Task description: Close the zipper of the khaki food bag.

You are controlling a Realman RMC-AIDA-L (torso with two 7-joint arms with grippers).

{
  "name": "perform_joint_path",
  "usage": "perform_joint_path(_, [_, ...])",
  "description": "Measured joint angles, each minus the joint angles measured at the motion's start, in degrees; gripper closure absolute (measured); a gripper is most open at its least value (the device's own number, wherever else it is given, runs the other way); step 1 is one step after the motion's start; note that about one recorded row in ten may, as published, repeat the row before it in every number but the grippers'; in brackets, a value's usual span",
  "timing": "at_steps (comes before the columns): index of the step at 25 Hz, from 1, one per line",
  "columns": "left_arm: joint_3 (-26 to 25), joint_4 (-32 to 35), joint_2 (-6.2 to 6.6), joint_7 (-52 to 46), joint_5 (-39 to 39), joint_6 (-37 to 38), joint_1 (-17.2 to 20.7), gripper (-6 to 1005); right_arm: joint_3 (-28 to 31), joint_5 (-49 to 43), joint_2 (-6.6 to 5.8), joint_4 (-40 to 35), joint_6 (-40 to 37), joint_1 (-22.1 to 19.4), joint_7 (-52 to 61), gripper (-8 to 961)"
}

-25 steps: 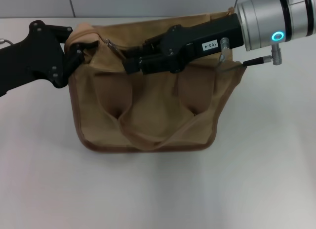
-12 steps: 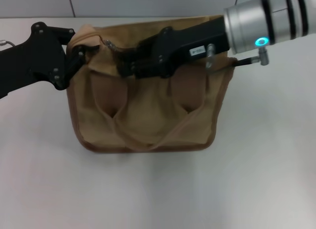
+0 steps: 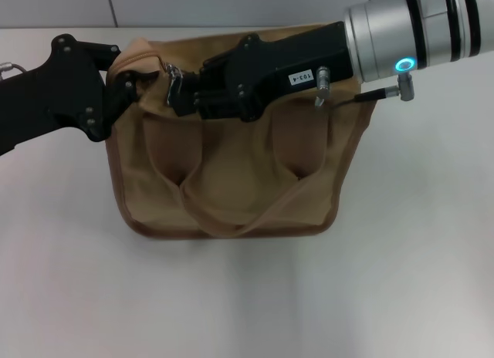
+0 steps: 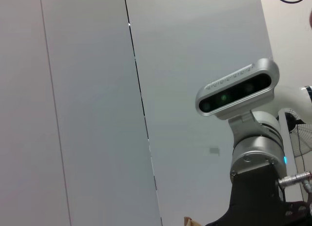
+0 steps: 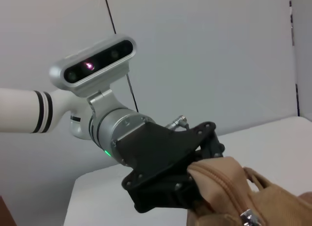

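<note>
The khaki food bag (image 3: pixel 231 173) stands on the white table with one loop handle hanging down its front. My left gripper (image 3: pixel 123 80) is shut on the bag's top left corner; the right wrist view shows it (image 5: pixel 195 184) clamped on the tan fabric (image 5: pixel 229 187). The zipper's silver slider and pull tab (image 3: pixel 171 79) sit at the left end of the top, and also show in the right wrist view (image 5: pixel 248 217). My right gripper (image 3: pixel 177 89) lies across the bag's top with its tip at the slider.
The white table (image 3: pixel 417 250) surrounds the bag, with a grey wall behind it. The left wrist view shows only the wall and my right arm's wrist with its camera (image 4: pixel 239 92).
My right gripper has slid left along the bag's top and now reaches the slider. The bag has shifted slightly. My left gripper keeps its hold on the corner.
</note>
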Motion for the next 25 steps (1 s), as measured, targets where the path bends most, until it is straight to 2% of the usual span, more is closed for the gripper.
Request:
perform_joint_path(4, [0.0,-0.01,0.0,0.0,-0.01,0.57,0.0,1001,-0.02,0.39,0.0,0.2,0.05,-0.01,2.06,683])
perform_joint_path(11, [0.0,-0.01,-0.04,-0.01,-0.06,0.93,0.0,1001,-0.09,2.37,0.0,2.54,0.73,0.62,5.49,680])
perform_joint_path(25, [-0.02,0.39,-0.52,-0.61,-0.09,1.24,-0.09,1001,0.21,4.68,-0.1,6.29,2.54,1.34,9.56,794])
